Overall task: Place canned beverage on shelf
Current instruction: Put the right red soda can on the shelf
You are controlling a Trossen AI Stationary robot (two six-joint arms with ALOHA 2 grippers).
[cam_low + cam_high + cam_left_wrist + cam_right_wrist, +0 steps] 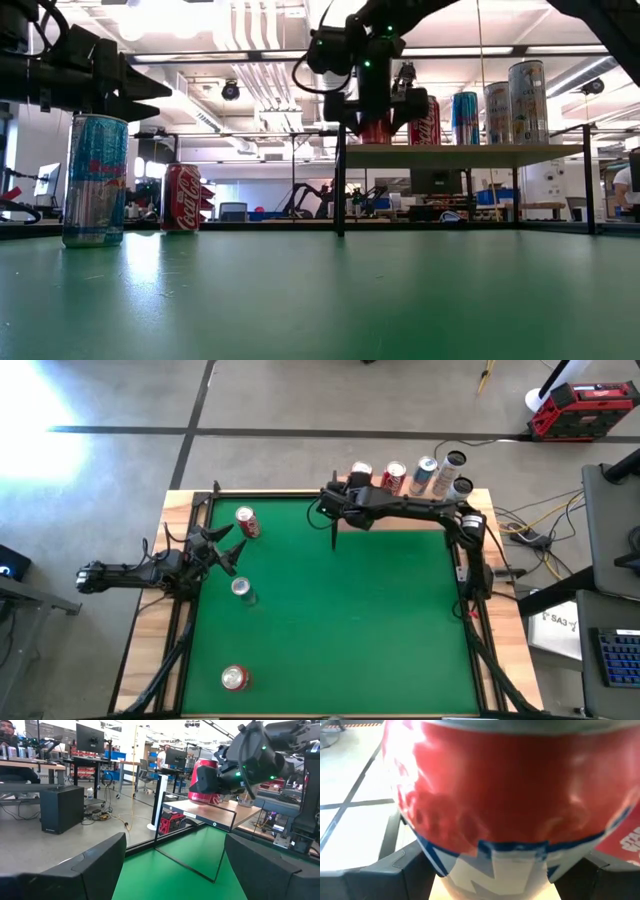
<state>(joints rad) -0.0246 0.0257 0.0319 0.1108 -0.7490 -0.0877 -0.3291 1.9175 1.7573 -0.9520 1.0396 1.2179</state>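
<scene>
Two pincers are in play, but only the right gripper [350, 488] matters for me now. It sits at the left end of the shelf [470, 154], its fingers on either side of a red can [204, 781] that stands upright on the board. In the right wrist view the can fills the frame between the fingers; I judge the grip as pinching it or only just easing, and I cannot tell which from these views. The can's long axis is vertical, and its base looks level with the board in the low view, so I take it as set down rather than hanging.

The relation I care about: the can lies straight ahead of the right gripper, with four more cans [425, 477] in a row along the shelf to its other side. So any withdrawal should go back along the arm's own line, away from that row.

The left gripper [222, 548] waits at the left edge of the mat, fingers spread and empty, near a can [247, 523] on the green.
</scene>
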